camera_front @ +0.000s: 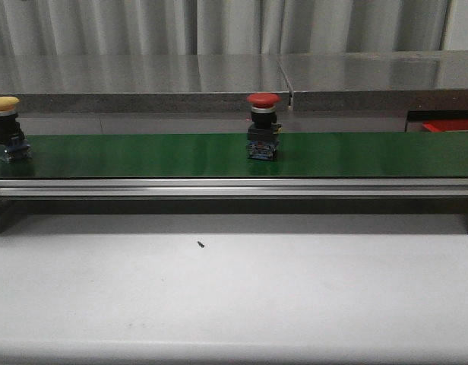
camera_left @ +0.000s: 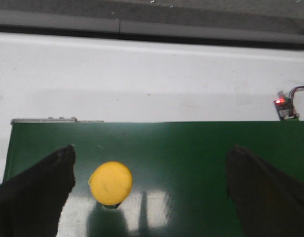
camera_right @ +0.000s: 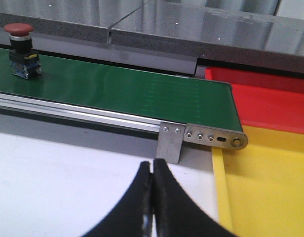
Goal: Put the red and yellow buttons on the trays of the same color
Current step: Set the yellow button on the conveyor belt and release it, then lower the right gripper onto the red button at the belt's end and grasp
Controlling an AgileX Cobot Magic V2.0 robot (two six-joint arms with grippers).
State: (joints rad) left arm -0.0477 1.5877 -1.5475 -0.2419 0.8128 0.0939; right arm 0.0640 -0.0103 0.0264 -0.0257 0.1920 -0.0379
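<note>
The left hand (camera_left: 149,192) is seen spread wide above the green belt (camera_left: 191,158), its two dark fingers (camera_left: 36,190) cut off by the frame edge, with nothing gripped between them. The yellow button (camera_left: 111,182) is caught from above between those fingers, nearer one of them and touching neither; only its cap is shown, the body beneath being hidden. The right hand (camera_right: 153,197) is pressed closed, fingertips together on nothing, held over the white worktop (camera_right: 68,187) just short of the belt's end bracket (camera_right: 171,143). Neither hand is visible in the front view. There, the yellow button (camera_front: 6,128) is found standing upright at the far left of the belt (camera_front: 219,156), its edge nearly clipped by the frame. The red button (camera_front: 263,126) is placed upright near the belt's middle, well apart from the yellow one. Beyond the belt's right end, a red tray (camera_right: 270,98) and a yellow tray (camera_right: 265,187) are seen side by side, both cut off by the frame; in the front view only a sliver of the red tray (camera_front: 449,125) is made out. A small dark speck (camera_front: 200,244) on the worktop cannot be identified.
</note>
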